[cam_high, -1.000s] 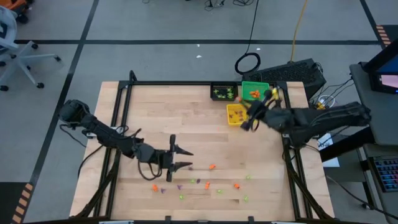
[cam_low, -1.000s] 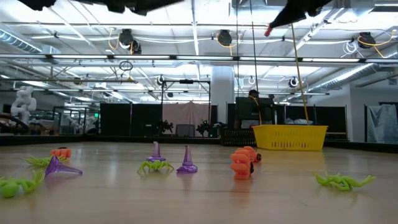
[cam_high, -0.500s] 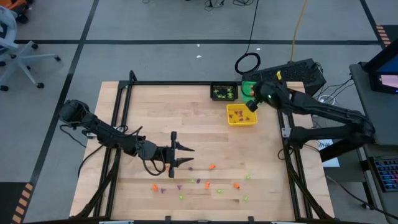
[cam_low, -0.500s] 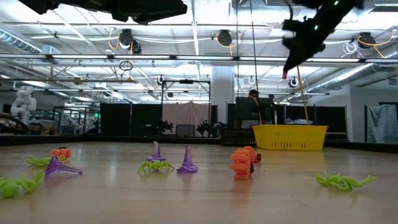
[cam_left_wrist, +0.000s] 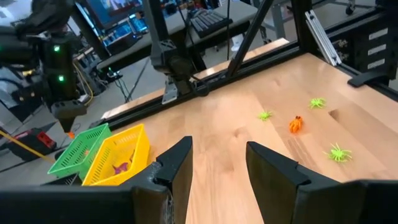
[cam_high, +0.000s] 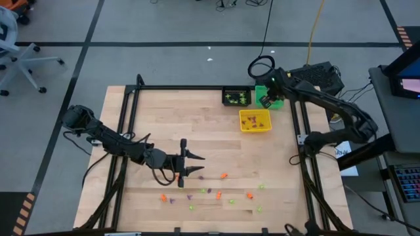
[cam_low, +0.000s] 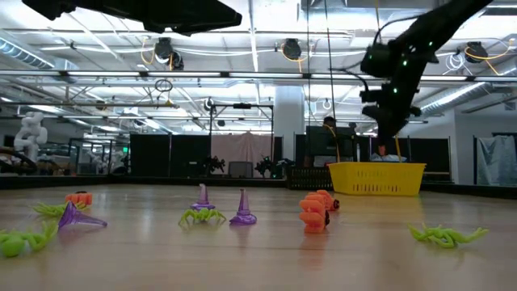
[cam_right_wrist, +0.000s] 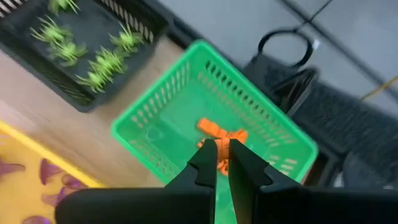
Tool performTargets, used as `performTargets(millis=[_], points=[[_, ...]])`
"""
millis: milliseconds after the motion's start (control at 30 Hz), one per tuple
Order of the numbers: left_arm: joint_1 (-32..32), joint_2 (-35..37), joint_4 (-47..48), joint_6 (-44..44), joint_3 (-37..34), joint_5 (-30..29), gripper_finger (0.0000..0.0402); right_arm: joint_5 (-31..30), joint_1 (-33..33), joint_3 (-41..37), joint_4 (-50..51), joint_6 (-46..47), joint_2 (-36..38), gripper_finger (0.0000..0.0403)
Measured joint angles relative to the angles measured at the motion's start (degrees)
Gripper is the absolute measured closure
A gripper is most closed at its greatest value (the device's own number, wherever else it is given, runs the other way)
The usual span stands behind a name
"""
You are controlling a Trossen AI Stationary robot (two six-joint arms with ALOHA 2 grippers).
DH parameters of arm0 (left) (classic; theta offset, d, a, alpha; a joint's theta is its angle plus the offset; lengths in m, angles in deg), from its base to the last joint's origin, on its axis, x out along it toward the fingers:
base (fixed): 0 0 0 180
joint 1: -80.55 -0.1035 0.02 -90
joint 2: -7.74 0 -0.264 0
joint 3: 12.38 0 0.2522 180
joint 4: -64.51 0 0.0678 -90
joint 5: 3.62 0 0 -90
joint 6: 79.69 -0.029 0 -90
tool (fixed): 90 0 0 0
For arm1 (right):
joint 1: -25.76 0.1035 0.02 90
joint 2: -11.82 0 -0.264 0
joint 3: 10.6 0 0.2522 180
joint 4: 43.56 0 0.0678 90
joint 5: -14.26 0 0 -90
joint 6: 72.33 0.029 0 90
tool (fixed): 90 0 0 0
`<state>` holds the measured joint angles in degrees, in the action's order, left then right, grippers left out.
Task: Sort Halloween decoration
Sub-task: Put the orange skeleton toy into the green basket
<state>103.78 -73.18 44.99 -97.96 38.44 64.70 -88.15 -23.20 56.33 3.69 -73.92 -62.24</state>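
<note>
The Halloween decoration lies as tiny orange [cam_high: 224, 176], purple [cam_high: 190, 196] and light-green [cam_high: 192, 207] trinkets along the table's near part, and shows in the low view as purple cones [cam_low: 242, 212] and an orange piece [cam_low: 313, 213]. My right gripper [cam_right_wrist: 222, 149] hangs over the green bin [cam_right_wrist: 155, 134] at the far right, shut on an orange trinket. My left gripper [cam_high: 194, 165] hovers open above the table's middle left, fingers level and pointing right, touching nothing. My right gripper pinches a small orange trinket [cam_right_wrist: 222, 157] between its two fingertips, coming from above and pointing down. The trinket is lifted clear and hangs at the tips [cam_low: 381, 150] above the green bin; which part of it is held is too small to tell.
A black bin [cam_high: 236, 97] holds green spiders. The yellow bin [cam_high: 254, 120] holds purple pieces. Orange pieces [cam_right_wrist: 211, 127] lie in the green bin. A black frame [cam_high: 197, 87] borders the table. Bare wood lies between the bins and the trinkets.
My right gripper has swung from above the yellow bin toward the table's far edge, over the green bin, and has come down, carrying the orange trinket and staying shut on it.
</note>
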Motion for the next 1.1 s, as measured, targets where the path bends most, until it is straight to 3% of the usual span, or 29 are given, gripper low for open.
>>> performTargets(millis=[200,467,1100], points=[[0.0,0.0,0.2,0.0,0.0,0.0,0.0249,3.7,-4.7,0.0,-1.1,-0.1,-5.9,0.0394],[0.0,0.0,0.1,0.0,0.0,0.0,0.0249,3.6,-6.6,0.0,-2.0,0.3,-10.9,0.0394],[0.0,0.0,0.2,0.1,0.0,0.0,0.0249,3.4,-7.8,0.0,-1.4,2.5,-12.1,0.0394]])
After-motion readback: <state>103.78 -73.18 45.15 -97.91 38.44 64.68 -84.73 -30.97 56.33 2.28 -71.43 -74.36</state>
